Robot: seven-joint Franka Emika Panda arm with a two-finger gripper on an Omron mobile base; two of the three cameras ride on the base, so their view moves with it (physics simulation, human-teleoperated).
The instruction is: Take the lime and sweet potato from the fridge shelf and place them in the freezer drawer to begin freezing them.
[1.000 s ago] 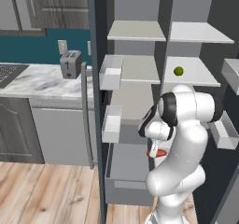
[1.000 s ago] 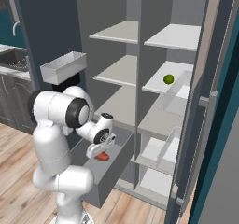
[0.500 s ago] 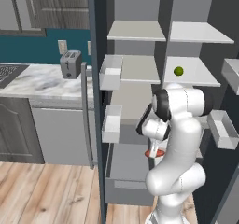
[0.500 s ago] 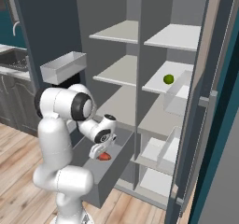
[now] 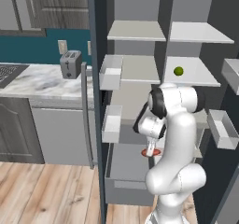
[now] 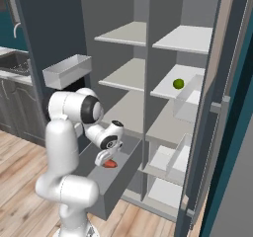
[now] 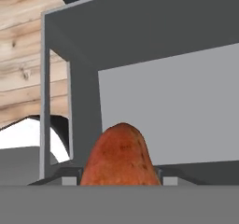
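Fridge doors stand open, freezer drawer (image 5: 122,188) pulled out at the bottom of the cabinet, its flat front panel facing the wood floor (image 5: 46,195). My gripper (image 5: 150,151) hangs low over the open drawer, pointing down into it. Sweet potato (image 5: 152,151) sits at my fingertips; from the right base view it shows as an orange-red lump (image 6: 109,164) just under the hand, above the drawer's grey interior (image 6: 106,181). In the hand view the sweet potato (image 7: 120,157) fills the gap between my two fingers, which are closed against its sides, so I have it gripped. Beyond it that view gives the drawer's grey inner wall (image 7: 177,111) and a strip of floor planks at the upper left. Whether the potato touches the drawer floor, I cannot tell. Lime (image 5: 178,71) rests on the fridge shelf (image 5: 196,76) in the right-hand column, second slab down, well above and to the right of my hand; the right base view shows it (image 6: 178,83) near the front of that same slab (image 6: 165,85). White door bins (image 5: 110,72) flank the cabinet on both sides. Outside the fridge to the left, a toaster (image 5: 70,63) stands on the marble counter (image 5: 37,80).
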